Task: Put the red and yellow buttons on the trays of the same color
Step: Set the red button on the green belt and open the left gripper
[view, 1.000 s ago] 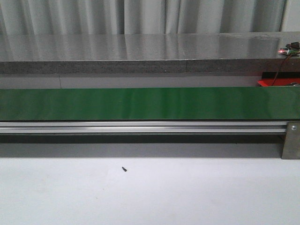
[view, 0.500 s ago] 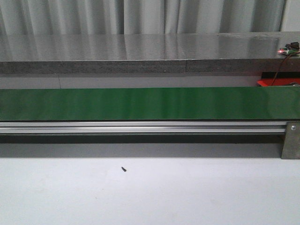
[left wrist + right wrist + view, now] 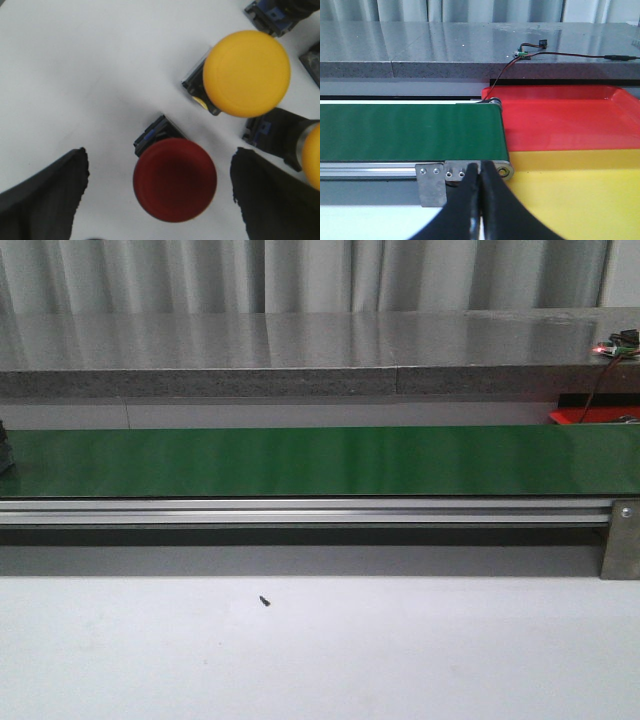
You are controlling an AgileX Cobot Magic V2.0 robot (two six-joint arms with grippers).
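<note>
I see the green conveyor belt (image 3: 320,460) running the full width across the middle of the front view, grey counter (image 3: 300,350) behind it, white table (image 3: 400,660) filling the bottom, w/ one tiny dark speck (image 3: 265,601) lower centre. What changed: a sliver of something dark (image 3: 5,450) now pokes in at the far left edge of the front frame, at belt height; half a sec ago that edge was bare. Can't tell what it is, prob part of the left arm moving.

In the right wrist pic the red tray (image 3: 560,117) sits centre right, just past the belt end, and the yellow tray (image 3: 575,195) fills the lower right, touching it. Right gripper (image 3: 480,200) is at bottom centre, fingers pressed together, holding nothing, parked near the trays.

Left wrist pic: white surface, left gripper (image 3: 160,195) spread wide, fingers (image 3: 45,200) in the lower corners. The red button (image 3: 175,186) sits lower centre, right between them, not touched yet. Yellow button (image 3: 246,73) is upper right, close by; a second yellow one (image 3: 312,155) is clipped at the right edge.

My read: left arm is lining up on the red btn, so the grasp is next. Risk: the yellow btn is close enough to get nudged when I close.
</note>
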